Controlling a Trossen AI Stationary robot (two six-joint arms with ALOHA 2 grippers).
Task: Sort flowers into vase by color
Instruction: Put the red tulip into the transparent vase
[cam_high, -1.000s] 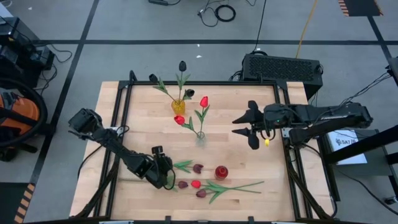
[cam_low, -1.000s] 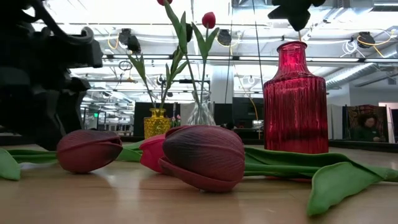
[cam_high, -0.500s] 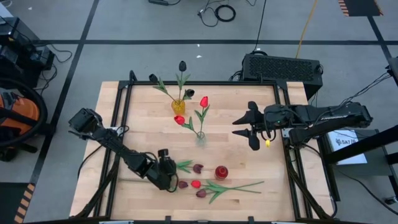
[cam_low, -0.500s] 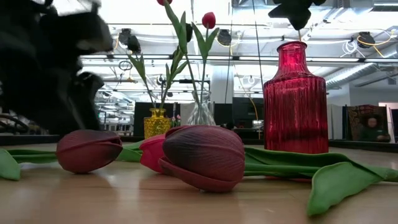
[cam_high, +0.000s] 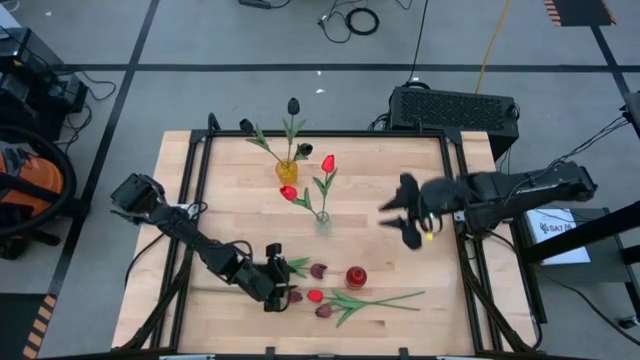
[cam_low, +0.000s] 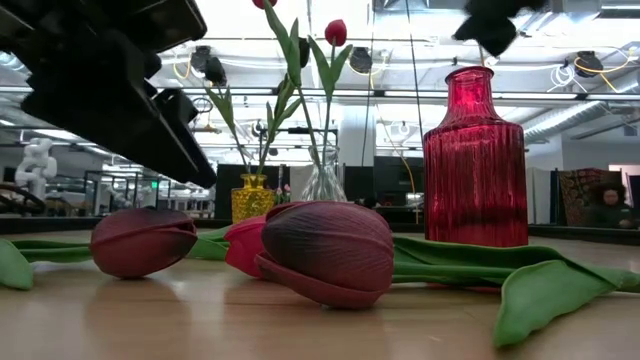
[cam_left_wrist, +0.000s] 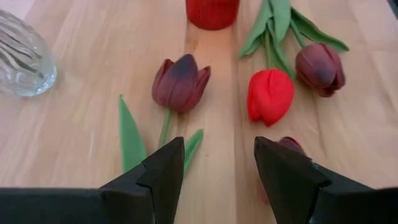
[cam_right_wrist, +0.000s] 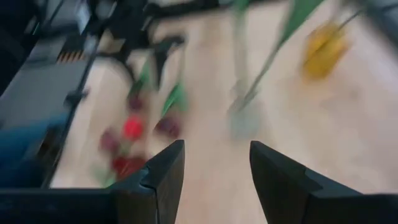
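Observation:
Several loose flowers lie on their sides near the table's front: a maroon tulip (cam_left_wrist: 181, 82), a red tulip (cam_left_wrist: 270, 95), another maroon tulip (cam_left_wrist: 319, 67), and one (cam_left_wrist: 289, 144) partly hidden behind a finger. My left gripper (cam_high: 280, 277) hangs open just left of them, slanting down, nothing between its fingers (cam_left_wrist: 168, 168). A red vase (cam_high: 356, 277) stands beside them with no flowers in it. A yellow vase (cam_high: 287, 170) holds dark tulips and a clear vase (cam_high: 322, 222) holds red ones. My right gripper (cam_high: 405, 215) hovers open, high over the table's right.
Long green leaves and stems (cam_high: 385, 300) trail from the loose tulips toward the right front. A black frame (cam_high: 200, 200) runs along the table's edges. A black box (cam_high: 455, 108) sits behind the far right corner. Bare wood lies between the vases and my right gripper.
My left gripper has moved toward the table's right, nearer the loose tulips, and has tipped up from pointing steeply down to a shallower slant, staying open. My right gripper has swung a little toward the table's near edge. The flowers and vases have not moved.

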